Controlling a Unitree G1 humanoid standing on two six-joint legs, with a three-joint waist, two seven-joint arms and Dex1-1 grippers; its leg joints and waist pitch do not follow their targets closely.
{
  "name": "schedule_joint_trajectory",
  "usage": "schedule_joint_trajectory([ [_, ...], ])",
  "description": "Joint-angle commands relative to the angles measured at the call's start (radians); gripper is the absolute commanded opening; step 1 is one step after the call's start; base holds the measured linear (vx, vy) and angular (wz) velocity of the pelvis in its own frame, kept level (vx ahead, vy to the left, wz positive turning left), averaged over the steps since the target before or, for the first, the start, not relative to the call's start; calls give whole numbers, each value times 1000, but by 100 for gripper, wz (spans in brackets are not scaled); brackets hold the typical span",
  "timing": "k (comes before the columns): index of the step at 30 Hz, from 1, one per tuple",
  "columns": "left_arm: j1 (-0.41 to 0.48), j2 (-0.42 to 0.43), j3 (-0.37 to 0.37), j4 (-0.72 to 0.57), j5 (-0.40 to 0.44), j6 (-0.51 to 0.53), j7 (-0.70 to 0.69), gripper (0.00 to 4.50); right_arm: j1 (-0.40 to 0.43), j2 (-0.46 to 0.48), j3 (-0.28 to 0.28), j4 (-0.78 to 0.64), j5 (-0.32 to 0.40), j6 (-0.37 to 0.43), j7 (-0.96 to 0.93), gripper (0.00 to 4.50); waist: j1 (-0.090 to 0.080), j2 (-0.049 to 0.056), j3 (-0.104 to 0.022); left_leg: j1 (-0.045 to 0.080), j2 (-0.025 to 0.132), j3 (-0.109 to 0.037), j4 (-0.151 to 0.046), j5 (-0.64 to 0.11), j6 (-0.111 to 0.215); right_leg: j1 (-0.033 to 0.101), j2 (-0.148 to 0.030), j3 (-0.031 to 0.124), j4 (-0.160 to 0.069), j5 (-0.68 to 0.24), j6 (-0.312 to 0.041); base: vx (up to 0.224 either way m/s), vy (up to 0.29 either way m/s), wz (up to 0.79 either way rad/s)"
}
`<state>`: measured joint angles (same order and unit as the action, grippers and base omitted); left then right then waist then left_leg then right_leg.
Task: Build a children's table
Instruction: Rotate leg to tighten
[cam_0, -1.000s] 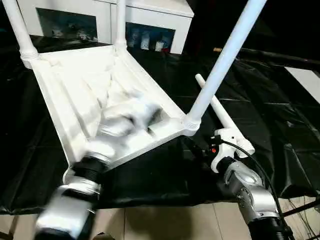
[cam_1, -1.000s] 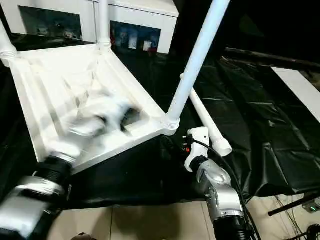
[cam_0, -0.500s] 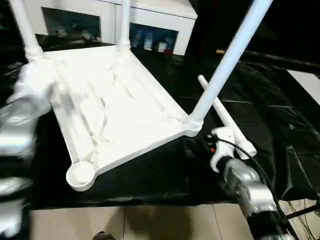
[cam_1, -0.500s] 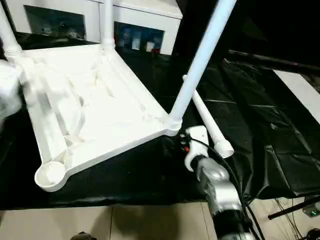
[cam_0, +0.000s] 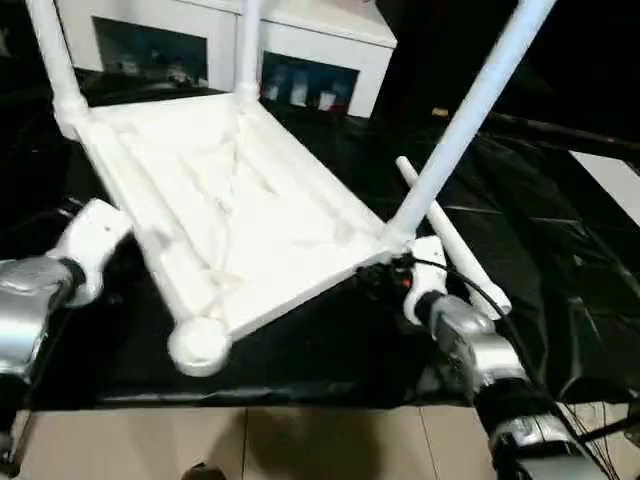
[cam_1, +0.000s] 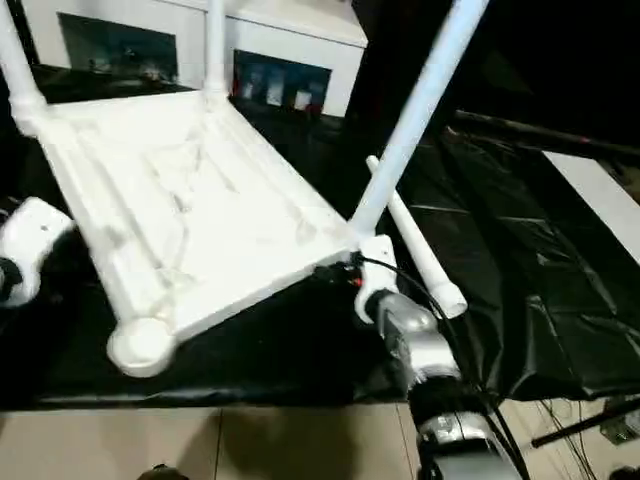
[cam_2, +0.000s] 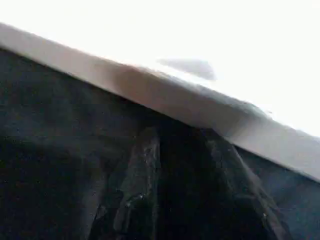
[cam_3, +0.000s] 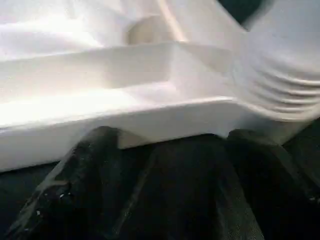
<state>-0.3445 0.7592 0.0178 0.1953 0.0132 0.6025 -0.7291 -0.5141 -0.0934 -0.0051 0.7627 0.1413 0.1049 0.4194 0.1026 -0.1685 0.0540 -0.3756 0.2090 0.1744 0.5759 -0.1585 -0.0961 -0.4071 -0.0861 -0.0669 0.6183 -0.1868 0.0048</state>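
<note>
The children's table lies upside down on the black sheet, its white tabletop (cam_0: 240, 200) showing the ribbed underside. Three white legs stand in corner sockets: far left (cam_0: 50, 60), far middle (cam_0: 247, 45) and near right (cam_0: 470, 110). The near left socket (cam_0: 198, 345) holds no leg. A loose leg (cam_0: 455, 245) lies to the right of the tabletop. My left gripper (cam_2: 180, 137) is open at the tabletop's left rim, its wrist (cam_0: 90, 240) beside that edge. My right gripper (cam_3: 172, 137) is open, its fingers (cam_3: 85, 170) spread before the rim beside the near right socket (cam_3: 280, 85).
A white glass-door cabinet (cam_0: 300, 50) stands behind the table. The black sheet (cam_0: 560, 260) is wrinkled and hangs over the front edge above a light tiled floor (cam_0: 300, 440). A dark bar (cam_1: 540, 125) runs across the back right.
My left arm has swung off the tabletop's underside to its left rim, uncovering the near left socket. My right gripper has closed in on the near right corner. The camera has shifted.
</note>
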Motion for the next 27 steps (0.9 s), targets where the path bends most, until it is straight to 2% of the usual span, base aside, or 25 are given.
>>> schedule_joint_trajectory([
  [1, 29, -2, -72, -97, -59, 25, -107, 137, -30, -8, 1, 35, -13, -24, 16, 383, -4, 43, -59, 27, 23, 0, -75, -246, -70, 35, -46, 42, -53, -110, -181, 0, 0, 0],
  [2, 35, 3, -76, -115, -64, 33, -119, 137, -36, -7, 2, 45, -14, -29, 19, 383, -6, 42, -58, 26, 23, -2, -75, -242, -71, 37, -47, 42, -50, -104, -181, 0, 0, 0],
  [3, 65, 12, -91, -205, -113, 73, -177, 137, -63, -2, 10, 84, -18, -46, 36, 383, -7, 38, -59, 27, 24, 0, -75, -251, -73, 35, -48, 41, -50, -118, -183, 0, 0, 0],
  [4, 72, 12, -102, -228, -128, 70, -195, 137, -70, 2, 14, 91, -20, -49, 45, 383, -8, 40, -58, 27, 25, -1, -76, -257, -76, 36, -49, 41, -49, -126, -184, 0, 0, 0],
  [6, 78, 0, -125, -269, -157, 70, -222, 137, -81, 8, 22, 108, -22, -60, 60, 383, -8, 35, -57, 27, 23, 1, -74, -265, -71, 33, -47, 43, -53, -142, -181, 0, 0, 0],
  [8, 74, -18, -139, -286, -164, 81, -225, 137, -88, 12, 25, 122, -25, -71, 68, 383, -9, 36, -56, 26, 23, 1, -75, -273, -76, 33, -46, 43, -54, -156, -176, 0, 0, 0],
  [11, 60, -70, -181, -288, -150, 79, -215, 137, -88, 14, 29, 124, -27, -84, 90, 383, -12, 35, -56, 22, 23, -2, -74, -296, -79, 34, -49, 45, -58, -207, -160, 0, 0, 0],
  [12, 49, -107, -210, -275, -142, 74, -207, 137, -74, 7, 31, 102, -25, -81, 96, 383, -14, 39, -55, 22, 23, -2, -75, -304, -81, 33, -48, 46, -60, -218, -157, 0, 0, 0],
  [13, 39, -139, -234, -265, -137, 70, -202, 137, -61, -2, 32, 84, -25, -82, 103, 383, -13, 40, -55, 26, 24, -2, -73, -319, -83, 30, -49, 46, -63, -235, -153, 0, 0, 0],
  [14, 32, -159, -249, -260, -133, 67, -199, 137, -53, -8, 31, 74, -26, -84, 107, 383, -13, 38, -55, 26, 24, -2, -73, -323, -82, 30, -48, 46, -65, -240, -151, 0, 0, 0],
  [15, 22, -183, -265, -244, -122, 53, -188, 137, -41, -17, 29, 53, -26, -83, 106, 383, -12, 40, -56, 24, 25, -2, -73, -322, -83, 31, -47, 47, -67, -234, -144, 0, 0, 0],
  [16, -2, -228, -288, -204, -102, 29, -153, 137, -14, -36, 16, 8, -24, -75, 96, 383, -10, 46, -57, 23, 23, -3, -72, -315, -82, 33, -46, 47, -65, -225, -141, 0, 0, 0],
  [17, -2, -228, -288, -204, -102, 29, -153, 137, -14, -36, 16, 8, -24, -75, 96, 383, -10, 41, -57, 23, 22, -2, -72, -312, -78, 33, -45, 47, -68, -222, -137, 0, 0, 0],
  [18, -26, -272, -308, -154, -84, -14, -122, 137, 16, -53, -2, -54, -16, -49, 83, 383, -11, 40, -57, 18, 21, -4, -72, -308, -76, 38, -44, 46, -68, -225, -131, 0, 0, 0],
  [19, -30, -281, -312, -144, -80, -23, -116, 137, 23, -56, -6, -68, -15, -43, 80, 383, -11, 46, -59, 18, 22, -6, -72, -306, -79, 39, -46, 46, -64, -223, -130, 0, 0, 0],
  [20, -44, -309, -322, -112, -71, -52, -99, 137, 41, -68, -16, -108, -14, -21, 66, 383, -10, 40, -56, 22, 21, -5, -71, -311, -73, 34, -44, 46, -73, -231, -122, 0, 0, 0],
  [21, -67, -368, -336, -55, -55, -115, -66, 137, 67, -89, -35, -178, -23, 25, 22, 383, -11, 46, -60, 20, 21, -6, -70, -305, -72, 38, -43, 46, -71, -207, -123, 0, 0, 0],
  [22, -72, -381, -339, -43, -51, -129, -59, 137, 72, -94, -39, -193, -26, 36, 11, 383, -11, 51, -57, 17, 19, -6, -71, -294, -70, 40, -41, 47, -71, -198, -124, 0, 0, 0],
  [23, -90, -429, -350, -3, -37, -179, -29, 137, 86, -110, -56, -243, -38, 77, -33, 383, -8, 50, -62, 19, 19, -4, -67, -278, -65, 42, -42, 47, -68, -177, -125, 0, 0, 0],
  [25, -103, -462, -359, 21, -28, -211, -7, 137, 92, -122, -64, -281, -59, 112, -75, 383, -9, 54, -64, 13, 18, -5, -65, -256, -61, 47, -43, 46, -64, -148, -129, 0, 0, 0],
  [26, -113, -486, -364, 39, -21, -234, 11, 137, 91, -132, -64, -307, -94, 144, -119, 383, -11, 60, -63, 12, 15, -5, -65, -244, -62, 48, -40, 46, -67, -155, -122, 0, 0, 0],
  [27, -124, -515, -371, 60, -15, -262, 34, 137, 76, -153, -57, -335, -137, 195, -159, 383, -14, 59, -64, 12, 15, -5, -63, -233, -60, 49, -40, 46, -66, -145, -121, 0, 0, 0],
])
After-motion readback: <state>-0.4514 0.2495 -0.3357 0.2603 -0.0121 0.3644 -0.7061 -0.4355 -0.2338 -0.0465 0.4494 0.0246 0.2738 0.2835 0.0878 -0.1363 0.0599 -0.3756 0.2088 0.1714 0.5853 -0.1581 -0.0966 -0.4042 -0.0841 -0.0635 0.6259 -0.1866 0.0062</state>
